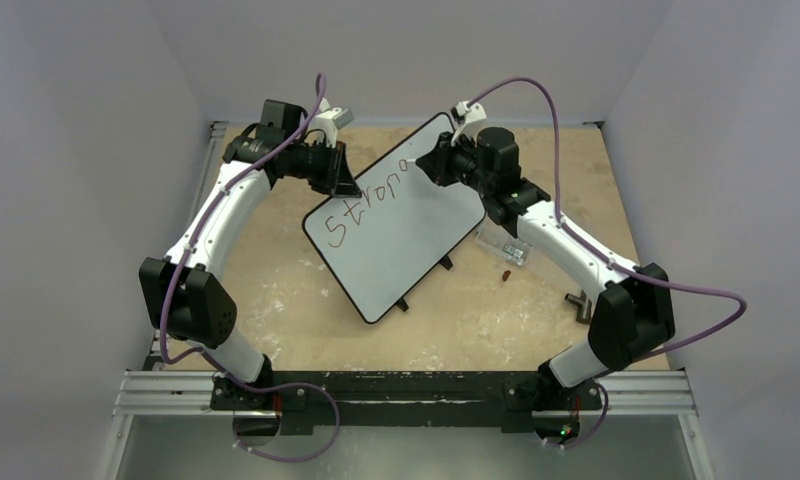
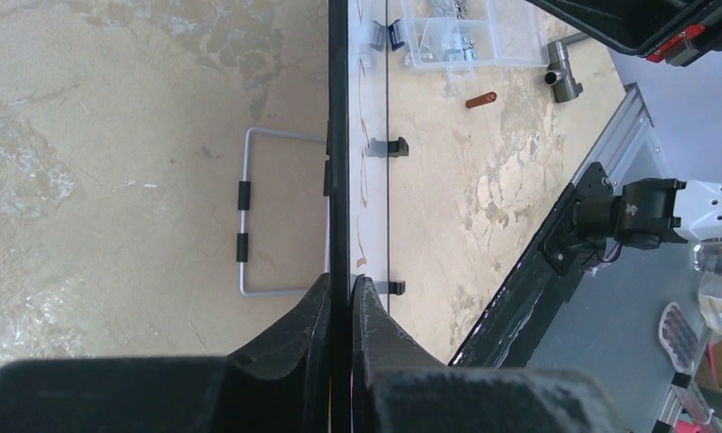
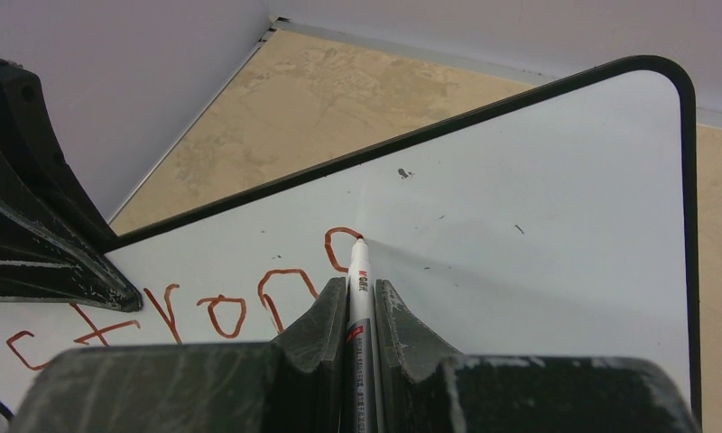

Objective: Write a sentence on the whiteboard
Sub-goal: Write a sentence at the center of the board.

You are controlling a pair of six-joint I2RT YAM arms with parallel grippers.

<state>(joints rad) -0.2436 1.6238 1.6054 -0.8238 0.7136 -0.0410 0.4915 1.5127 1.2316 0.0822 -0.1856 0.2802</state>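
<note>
A: How many boards and pens?
B: One whiteboard [image 1: 396, 240], one marker [image 3: 358, 271].
A: End effectors?
B: Two: left end effector [image 2: 340, 284], right end effector [image 1: 423, 166].
A: Below the right one?
B: One clear box [image 1: 504, 243], one red cap [image 1: 505, 271], one grey fitting [image 1: 579, 303].
A: Letters [image 3: 222, 316]?
B: Six (the last unfinished).

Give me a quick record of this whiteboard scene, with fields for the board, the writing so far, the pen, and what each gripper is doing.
board: large white rectangular whiteboard with thin black rim, set slantwise between the two arms
writing: reddish-brown handwritten letters, reading roughly "Stron" plus an unfinished last letter
pen: slim white marker with red print, tip on the board at the last letter
left gripper: shut on the whiteboard's edge
right gripper: shut on the marker
nearby: clear plastic box of metal bits, to the right of the board
</note>
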